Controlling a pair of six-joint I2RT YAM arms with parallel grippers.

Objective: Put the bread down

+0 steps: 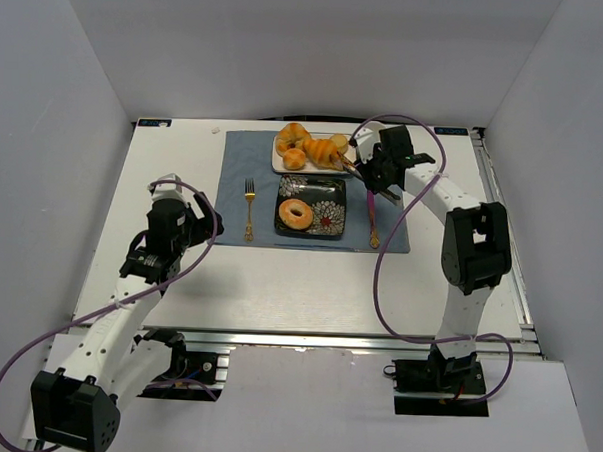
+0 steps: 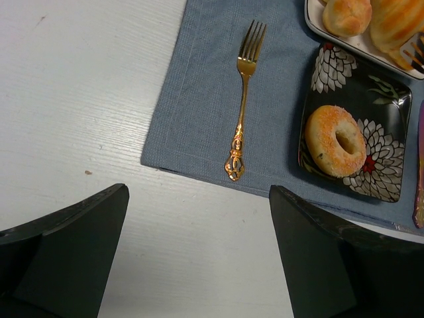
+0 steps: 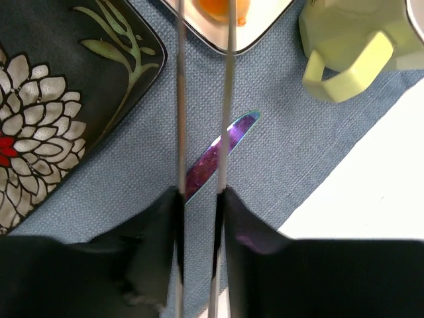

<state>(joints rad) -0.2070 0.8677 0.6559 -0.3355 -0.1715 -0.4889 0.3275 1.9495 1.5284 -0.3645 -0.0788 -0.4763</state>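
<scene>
Several golden breads [image 1: 310, 146] lie piled on a white plate [image 1: 280, 166] at the back of the blue mat. In front of it a ring-shaped bread [image 1: 296, 214] [image 2: 334, 140] rests on a black flowered plate [image 1: 332, 225] [image 2: 389, 189]. My right gripper [image 1: 370, 175] [image 3: 199, 199] is shut on metal tongs [image 3: 180, 99], whose two arms reach over the white plate's rim [image 3: 265, 26] on either side of an orange bread [image 3: 224, 6]. The tong tips are cut off by the frame edge. My left gripper [image 1: 186, 226] [image 2: 199, 258] hangs open and empty over the bare table, left of the mat.
A gold fork [image 1: 249, 209] [image 2: 241, 112] lies on the mat's left side. A purple knife [image 1: 372, 214] [image 3: 215, 156] lies on its right side, under the tongs. A pale green cup [image 3: 351, 46] stands right of the white plate. Grey walls enclose the table.
</scene>
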